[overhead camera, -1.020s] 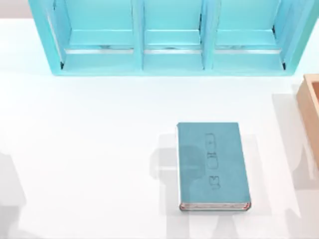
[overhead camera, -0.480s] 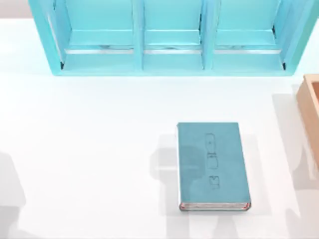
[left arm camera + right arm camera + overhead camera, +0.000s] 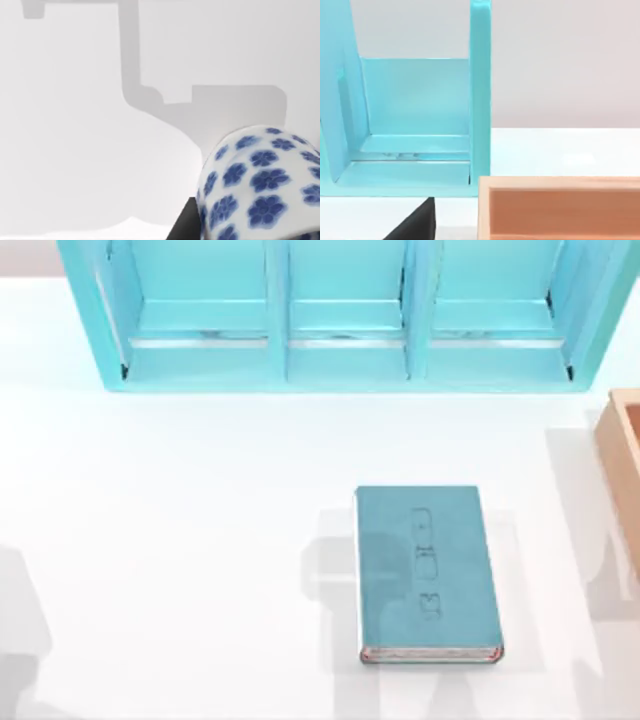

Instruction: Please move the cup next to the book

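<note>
The cup (image 3: 260, 185), white with blue flowers, looms very close in the left wrist view over the white table. A dark part of my left gripper (image 3: 184, 226) lies right against its side; whether it grips the cup cannot be made out. The book (image 3: 425, 573), teal with embossed marks, lies flat on the table right of centre in the top view, its pale page edge toward the front. A dark part of my right gripper (image 3: 414, 223) shows in the right wrist view, facing the shelf unit and a wooden box.
A light-blue shelf unit (image 3: 340, 360) with three bays spans the back of the table, its end bay (image 3: 415, 125) seen by the right wrist. A wooden box (image 3: 625, 465) sits at the right edge and shows close up (image 3: 560, 207). Arm shadows fall at the front corners.
The book and shelf stay put. The grey arm shadows at the front left and right of the table shift slightly.
</note>
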Robot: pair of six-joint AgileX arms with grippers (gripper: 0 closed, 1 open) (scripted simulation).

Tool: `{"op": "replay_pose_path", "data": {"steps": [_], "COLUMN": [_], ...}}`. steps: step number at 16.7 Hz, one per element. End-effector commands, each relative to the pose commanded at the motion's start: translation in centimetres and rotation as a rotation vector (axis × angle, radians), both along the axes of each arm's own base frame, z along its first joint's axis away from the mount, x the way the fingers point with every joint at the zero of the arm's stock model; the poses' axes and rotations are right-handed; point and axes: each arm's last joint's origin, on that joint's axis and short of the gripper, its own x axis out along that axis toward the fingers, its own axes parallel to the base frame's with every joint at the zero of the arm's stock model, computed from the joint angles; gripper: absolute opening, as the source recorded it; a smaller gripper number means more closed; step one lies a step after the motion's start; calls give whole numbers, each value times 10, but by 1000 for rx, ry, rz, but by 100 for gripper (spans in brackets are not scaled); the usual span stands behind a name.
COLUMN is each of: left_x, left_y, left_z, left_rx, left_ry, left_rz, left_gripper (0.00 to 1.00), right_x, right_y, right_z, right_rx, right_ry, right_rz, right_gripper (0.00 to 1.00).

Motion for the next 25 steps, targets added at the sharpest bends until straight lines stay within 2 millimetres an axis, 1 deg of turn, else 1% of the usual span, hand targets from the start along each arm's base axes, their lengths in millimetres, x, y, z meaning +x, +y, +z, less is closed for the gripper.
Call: {"op": "replay_pose_path", "data": {"steps": [6,12,15,19,22,25], "left_x": [0,0,0,0,9,31], "left_y": [0,0,0,0,-2,-10], "left_z": [2,33,50,49,52,60], "left_rx": [2,-13,0,-2,0,4], "left_ry": [-3,17,-1,2,-1,-5], "left_rz": [-3,-6,-3,-3,30,111], "left_gripper": [0,0,0,0,0,0], "right_x": [0,0,0,0,0,0], "right_y": [0,0,0,0,0,0], "right_z": [0,0,0,0,0,0], "right_rx": [0,0,0,0,0,0], "right_ry": [0,0,0,0,0,0], "right_rz": [0,0,0,0,0,0], "right_gripper": [100,100,100,100,100,100]}}
